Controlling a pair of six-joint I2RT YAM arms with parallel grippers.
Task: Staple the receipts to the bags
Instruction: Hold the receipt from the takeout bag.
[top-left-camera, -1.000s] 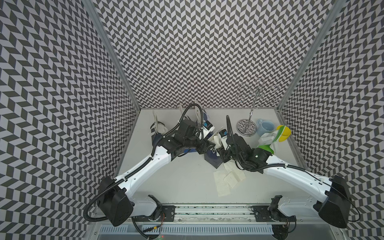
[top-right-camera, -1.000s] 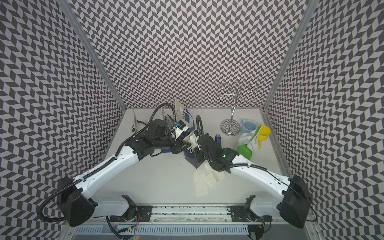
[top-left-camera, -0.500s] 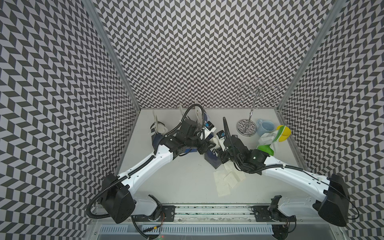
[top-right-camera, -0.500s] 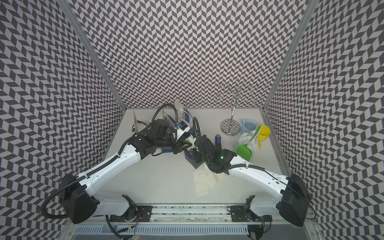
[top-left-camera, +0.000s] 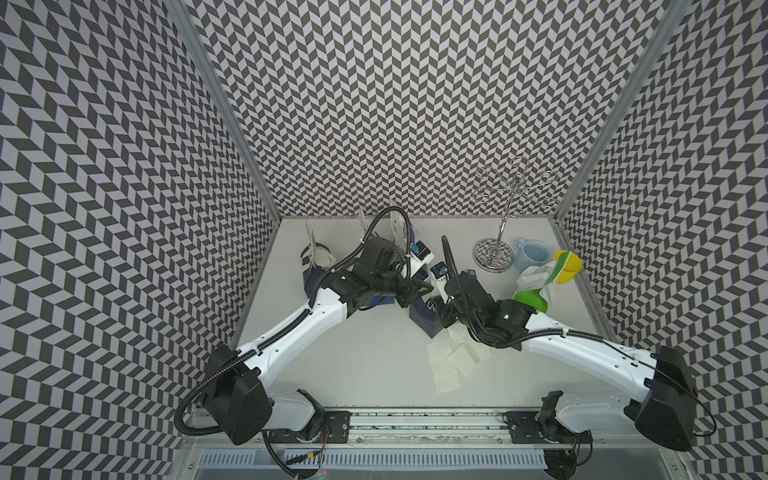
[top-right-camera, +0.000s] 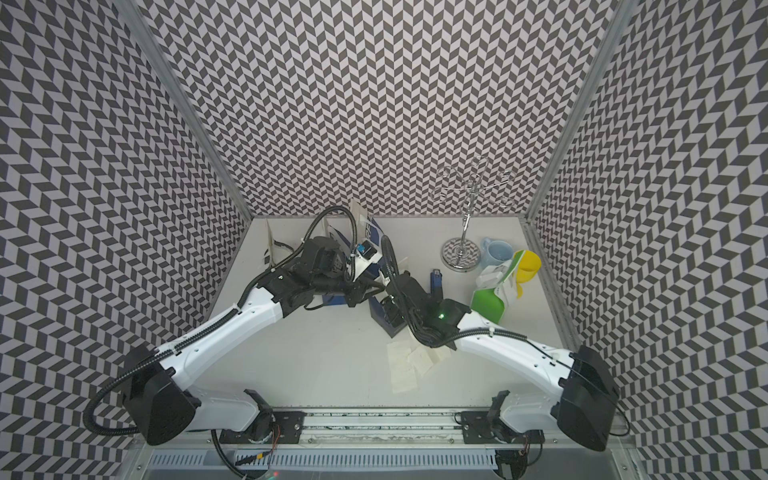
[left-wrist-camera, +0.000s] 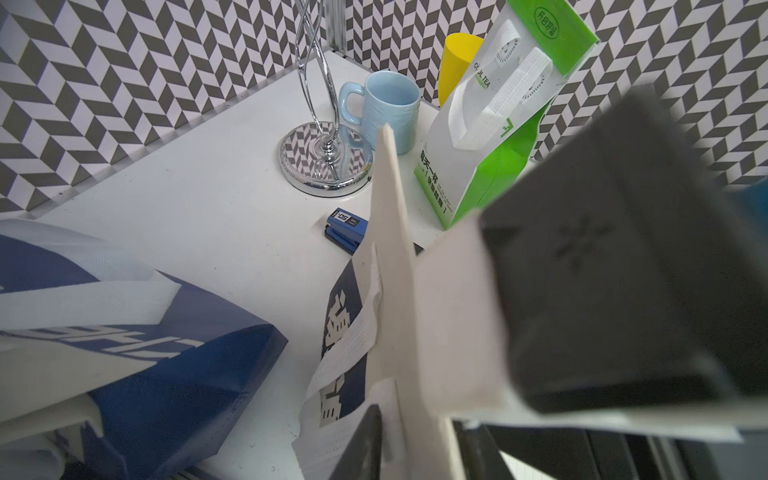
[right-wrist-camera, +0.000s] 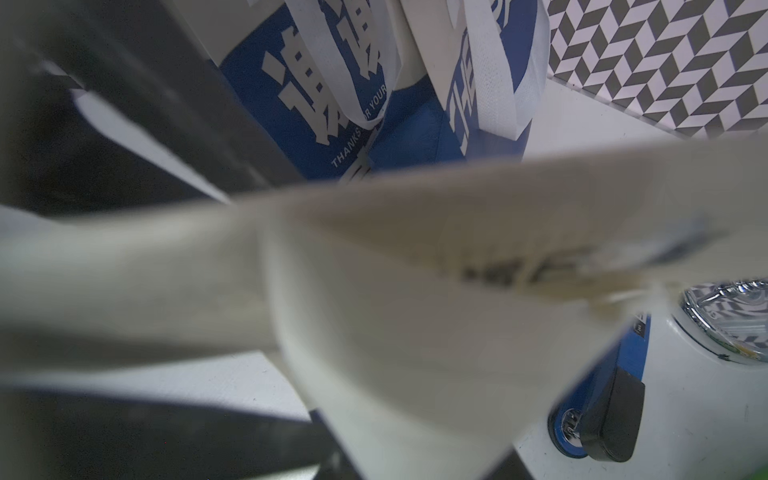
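A dark blue bag (top-left-camera: 426, 320) (top-right-camera: 388, 322) stands mid-table between my two arms. My left gripper (top-left-camera: 423, 286) (left-wrist-camera: 415, 419) is at its top edge, fingers (left-wrist-camera: 361, 449) part open on either side of the pale rim beside the white handle (left-wrist-camera: 353, 345). My right gripper (top-left-camera: 439, 297) (right-wrist-camera: 415, 457) meets it from the other side, part open around a pale receipt (right-wrist-camera: 415, 332) with faint print that fills its view. Several loose receipts (top-left-camera: 453, 361) (top-right-camera: 409, 365) lie in front of the bag. The dark blue stapler (top-right-camera: 435, 280) (left-wrist-camera: 345, 232) lies just behind it, untouched.
Other dark blue bags (top-left-camera: 316, 278) (left-wrist-camera: 166, 365) (right-wrist-camera: 316, 83) lie and stand at the back left. The green and white bag (top-left-camera: 536, 286) (left-wrist-camera: 490, 166), a blue mug (top-left-camera: 530, 255), a yellow cup (top-left-camera: 569, 266) and a chrome mug tree (top-left-camera: 494, 253) crowd the back right.
My left gripper's jaws have closed in on the bag's top edge. The right arm has edged slightly toward the left arm, still holding its paper.
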